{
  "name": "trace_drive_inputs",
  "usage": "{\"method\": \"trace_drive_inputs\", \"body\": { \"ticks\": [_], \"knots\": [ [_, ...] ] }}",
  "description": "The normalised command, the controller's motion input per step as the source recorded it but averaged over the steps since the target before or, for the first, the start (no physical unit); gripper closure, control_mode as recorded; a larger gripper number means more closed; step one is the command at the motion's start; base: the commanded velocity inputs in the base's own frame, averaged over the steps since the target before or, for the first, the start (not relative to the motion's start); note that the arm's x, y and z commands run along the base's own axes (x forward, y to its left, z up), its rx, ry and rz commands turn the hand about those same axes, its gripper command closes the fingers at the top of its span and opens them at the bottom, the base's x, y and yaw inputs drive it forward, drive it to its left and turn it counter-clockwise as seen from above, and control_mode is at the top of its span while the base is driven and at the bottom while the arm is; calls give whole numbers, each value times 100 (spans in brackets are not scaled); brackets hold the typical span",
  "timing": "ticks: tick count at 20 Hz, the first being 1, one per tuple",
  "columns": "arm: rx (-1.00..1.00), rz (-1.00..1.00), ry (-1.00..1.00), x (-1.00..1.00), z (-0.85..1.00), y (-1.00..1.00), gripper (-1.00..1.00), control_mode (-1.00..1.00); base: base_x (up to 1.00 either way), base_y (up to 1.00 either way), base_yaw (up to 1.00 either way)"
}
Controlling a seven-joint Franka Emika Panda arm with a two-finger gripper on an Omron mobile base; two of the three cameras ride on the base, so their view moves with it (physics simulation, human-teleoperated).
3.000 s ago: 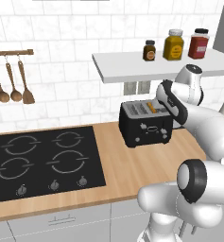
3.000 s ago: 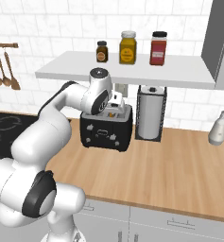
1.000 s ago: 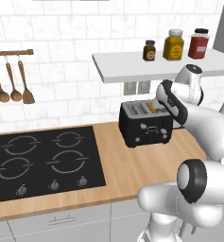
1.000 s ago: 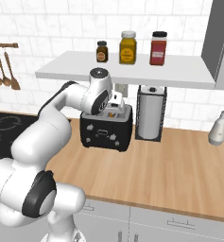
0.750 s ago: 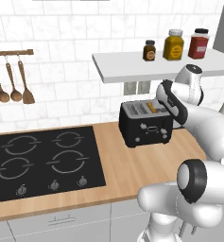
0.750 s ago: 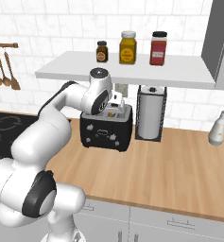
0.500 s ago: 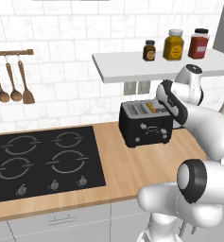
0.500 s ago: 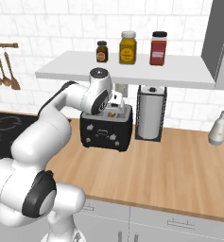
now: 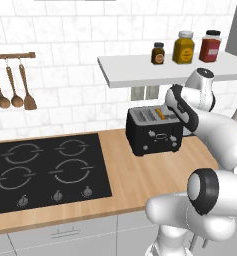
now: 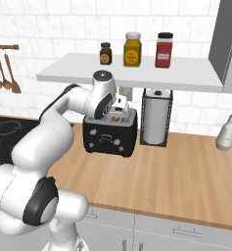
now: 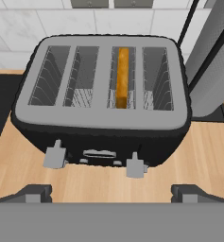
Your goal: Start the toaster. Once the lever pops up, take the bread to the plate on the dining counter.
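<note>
The toaster point(image 11: 101, 101) sits on the wooden counter point(image 9: 140, 180) near the tiled back wall, just to the right of the black stovetop point(image 9: 45, 167) as the left base view shows it. In the hand view its grey top has several slots, and the bread point(image 11: 122, 76) stands on edge in one of the right-hand slots, its orange-brown crust showing. Two grey levers stick out of the toaster's front, one at each end, with a small panel between them. The tool point(image 11: 111, 194) hangs above the toaster's front edge with its jaws spread wide apart, holding nothing. A paper towel holder point(image 10: 156, 116) stands just beside the toaster. Above, a white shelf point(image 10: 137, 73) carries three jars point(image 10: 133, 49). Wooden spoons point(image 9: 12, 92) hang on the wall over the stovetop.
</note>
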Motion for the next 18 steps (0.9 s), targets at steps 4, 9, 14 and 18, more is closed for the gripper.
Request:
{"method": "trace_drive_inputs", "body": {
  "ticks": [4,9,14,18],
  "knots": [
    [0,0,0,0,0,0,-100,-100,0,0,0],
    [0,0,0,0,0,0,-100,-100,0,0,0],
    [0,0,0,0,0,0,-100,-100,0,0,0],
    [0,0,0,0,0,0,-100,-100,0,0,0]
  ]
}}
